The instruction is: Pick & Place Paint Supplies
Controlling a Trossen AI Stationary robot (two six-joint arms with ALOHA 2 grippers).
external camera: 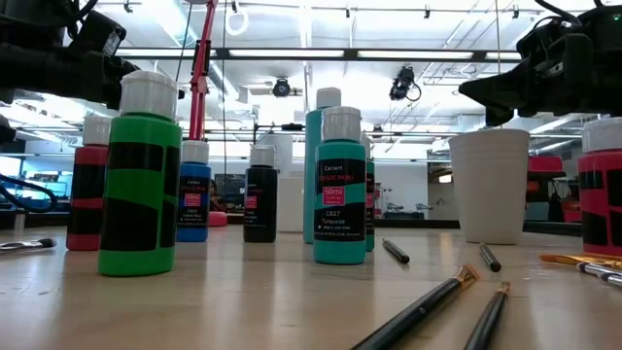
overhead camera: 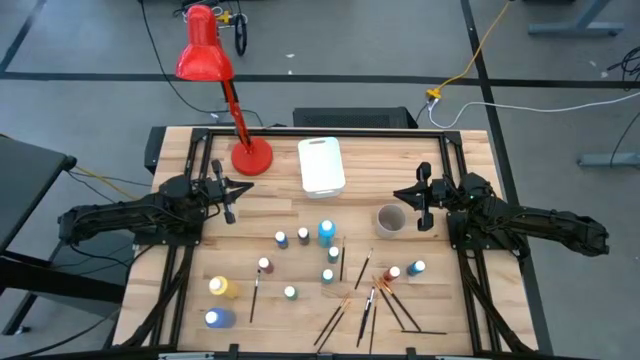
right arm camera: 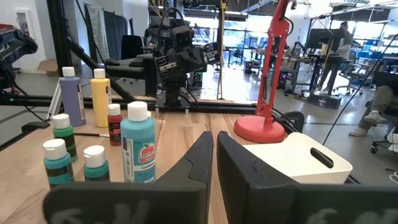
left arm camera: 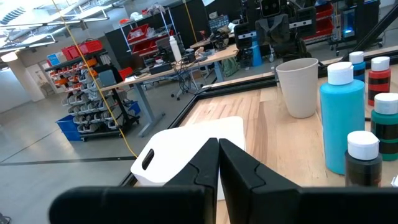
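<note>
Grey concrete floor with trailing cables surrounds the pale wooden-slat table (overhead camera: 290,215), which carries everything in the high view. At the table's twelve o'clock edge stand a red desk lamp (overhead camera: 250,157) on its round base and, just beside it toward three o'clock, a white rectangular tub with a handle slot (overhead camera: 321,165). A white round cup (overhead camera: 390,219) sits toward three o'clock of centre.

The small white-capped paint bottles are spread over the middle and the six o'clock half of the table. A tall light-blue bottle (overhead camera: 326,232) stands near centre with two dark bottles (overhead camera: 282,239) beside it at nine o'clock. A yellow bottle (overhead camera: 222,287) and a blue-violet bottle (overhead camera: 217,318) stand upright toward seven o'clock. A dark red bottle (overhead camera: 392,273) and a blue bottle (overhead camera: 415,268) rest toward four o'clock. Thin dark-handled paintbrushes (overhead camera: 365,310) lie scattered and crossing near five and six o'clock. In the low view a green bottle (external camera: 140,175) stands nearest, with a teal bottle (external camera: 340,189) behind it.

At nine o'clock the left pincer (overhead camera: 228,201) hovers above bare wood, fingers together and holding nothing. At three o'clock the right pincer (overhead camera: 421,208) hangs just beside the cup, fingers likewise pressed together and empty.
</note>
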